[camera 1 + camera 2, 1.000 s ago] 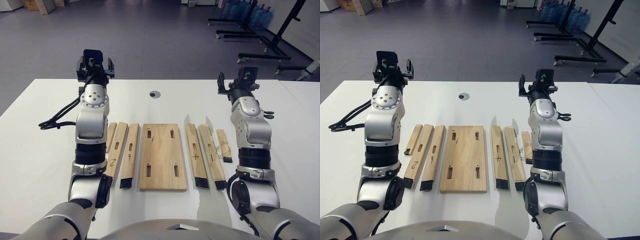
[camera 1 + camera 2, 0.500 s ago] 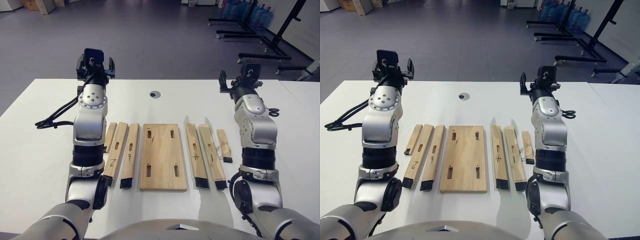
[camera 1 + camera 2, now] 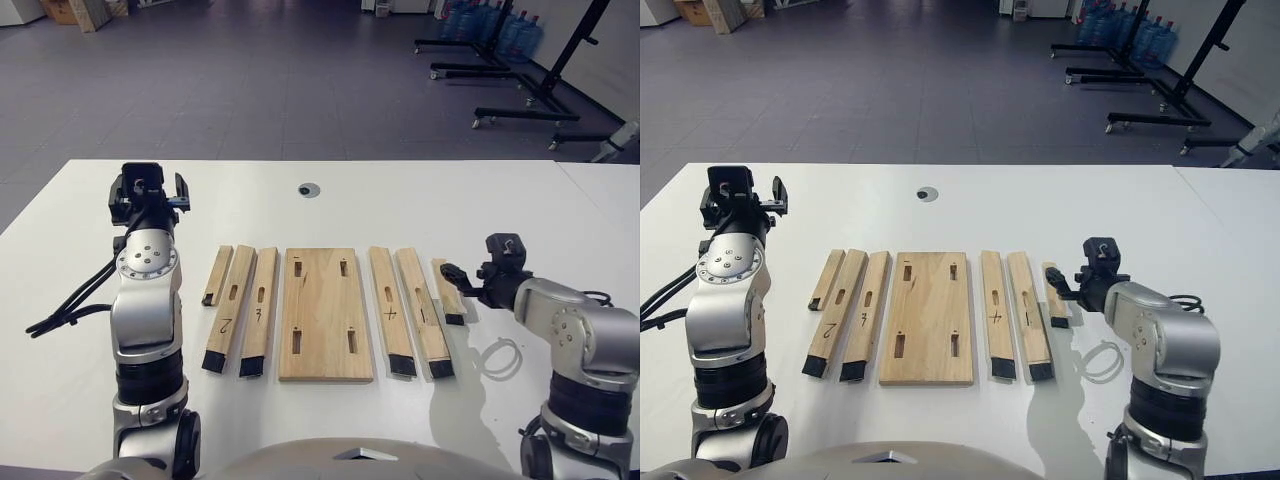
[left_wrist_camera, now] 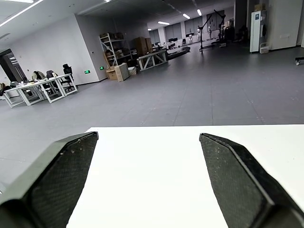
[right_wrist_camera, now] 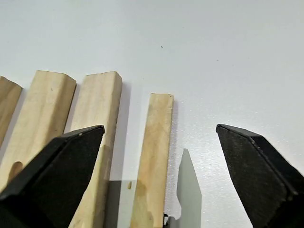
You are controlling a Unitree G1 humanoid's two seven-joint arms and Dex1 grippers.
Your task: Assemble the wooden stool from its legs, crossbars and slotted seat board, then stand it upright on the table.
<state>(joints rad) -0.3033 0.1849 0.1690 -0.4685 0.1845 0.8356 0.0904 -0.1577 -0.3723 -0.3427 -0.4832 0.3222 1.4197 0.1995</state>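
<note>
The white table (image 3: 400,200) carries the slotted seat board (image 3: 325,313) flat at its middle. Parallel beside it lie the left inner leg (image 3: 259,311), left outer leg (image 3: 229,307) and short left crossbar (image 3: 217,274). They are mirrored by the right inner leg (image 3: 392,310), right outer leg (image 3: 422,312) and right crossbar (image 3: 447,291). A round grommet (image 3: 310,188) sits farther back.

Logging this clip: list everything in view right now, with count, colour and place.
table: one, white, under all the parts
seat board: one, light wood, four slots, flat at the middle
left legs: two, light wood with black near ends, left of the board
right legs: two, same colours, right of the board
left crossbar: one, short, light wood, outside the left legs
right crossbar: one, short, light wood, outside the right legs
ring: one, whitish, on the table's right
round hole: one, grey, beyond the board
left gripper: black, fingers open, empty, above the table's left
right gripper: black, fingers open, at the right crossbar
</note>
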